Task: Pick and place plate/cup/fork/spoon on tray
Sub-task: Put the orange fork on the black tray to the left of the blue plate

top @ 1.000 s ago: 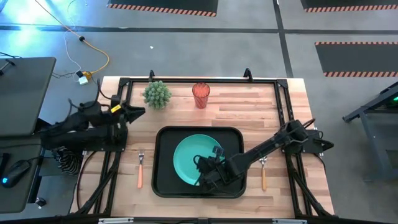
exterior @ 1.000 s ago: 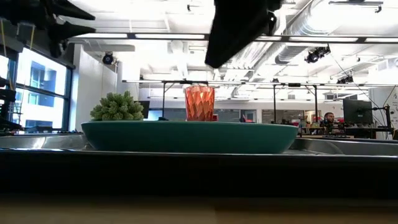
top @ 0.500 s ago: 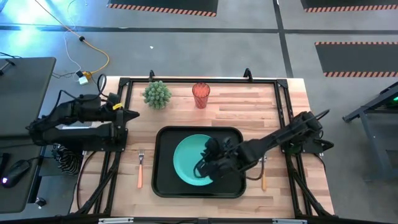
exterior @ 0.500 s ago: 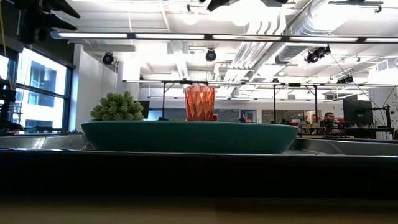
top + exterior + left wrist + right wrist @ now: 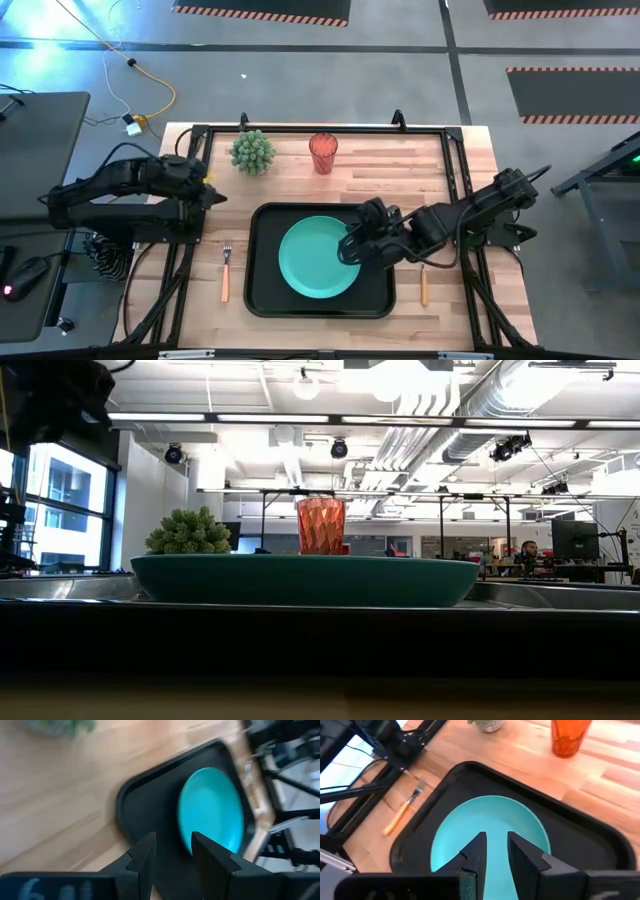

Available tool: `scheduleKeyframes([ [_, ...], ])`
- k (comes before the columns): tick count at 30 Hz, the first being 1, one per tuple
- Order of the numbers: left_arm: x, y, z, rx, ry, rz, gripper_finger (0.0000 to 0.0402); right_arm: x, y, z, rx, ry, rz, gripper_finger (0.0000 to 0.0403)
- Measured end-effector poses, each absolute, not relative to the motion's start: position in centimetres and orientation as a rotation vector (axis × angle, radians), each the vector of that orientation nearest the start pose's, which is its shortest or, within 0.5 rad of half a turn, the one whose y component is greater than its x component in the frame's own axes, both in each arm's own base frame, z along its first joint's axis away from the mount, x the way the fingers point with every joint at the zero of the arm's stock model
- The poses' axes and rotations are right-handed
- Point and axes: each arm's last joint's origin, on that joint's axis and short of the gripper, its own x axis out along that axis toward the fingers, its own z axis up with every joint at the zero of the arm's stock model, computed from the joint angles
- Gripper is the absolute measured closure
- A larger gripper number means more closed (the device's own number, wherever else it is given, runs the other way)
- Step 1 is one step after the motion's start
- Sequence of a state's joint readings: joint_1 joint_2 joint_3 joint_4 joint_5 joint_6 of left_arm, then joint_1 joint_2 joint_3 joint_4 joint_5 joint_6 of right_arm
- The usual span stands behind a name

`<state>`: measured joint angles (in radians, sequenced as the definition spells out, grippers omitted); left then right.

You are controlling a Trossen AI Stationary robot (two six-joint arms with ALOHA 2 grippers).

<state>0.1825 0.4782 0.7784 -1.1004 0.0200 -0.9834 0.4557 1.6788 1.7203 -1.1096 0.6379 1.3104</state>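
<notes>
Overhead, teal plate (image 5: 318,257) lying flat inside black tray (image 5: 262,298), cup (image 5: 323,152), fork (image 5: 226,271) and spoon (image 5: 423,283) left out on wooden table (image 5: 400,170)

Right gripper (image 5: 352,247) above plate's right edge, fingers slightly parted, gripping nothing; left gripper (image 5: 212,192) off tray's upper left corner, narrowly parted, empty. Cup probably light, rigid, slick-sided: best pinched across its middle. Fork and spoon thin, low-lying: best taken by their orange handles

Teal plate (image 5: 318,257) – black tray (image 5: 266,290), red-orange cup (image 5: 323,153), orange-handled fork (image 5: 226,273)
</notes>
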Motion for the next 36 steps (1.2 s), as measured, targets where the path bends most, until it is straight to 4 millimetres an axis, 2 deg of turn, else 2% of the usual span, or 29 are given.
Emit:
scheduleKeyframes([
  [13,8.6,1.5,27.7,-1.126,0.754,0.659,0.0287,29.9,11.0,35.0,0.584,0.776,-0.796,0.0334],
  [22,11.6,1.7,26.8,-1.140,0.847,0.712,0.0287,29.5,9.3,34.7,0.530,0.882,-0.854,0.0334],
  [28,13.5,0.6,26.0,-1.136,0.928,0.690,0.0287,29.1,8.7,34.6,0.479,0.932,-0.885,0.0334],
  [36,14.4,-1.6,25.2,-1.145,0.972,0.740,0.0287,29.0,8.7,34.6,0.436,0.960,-0.871,0.0334],
])
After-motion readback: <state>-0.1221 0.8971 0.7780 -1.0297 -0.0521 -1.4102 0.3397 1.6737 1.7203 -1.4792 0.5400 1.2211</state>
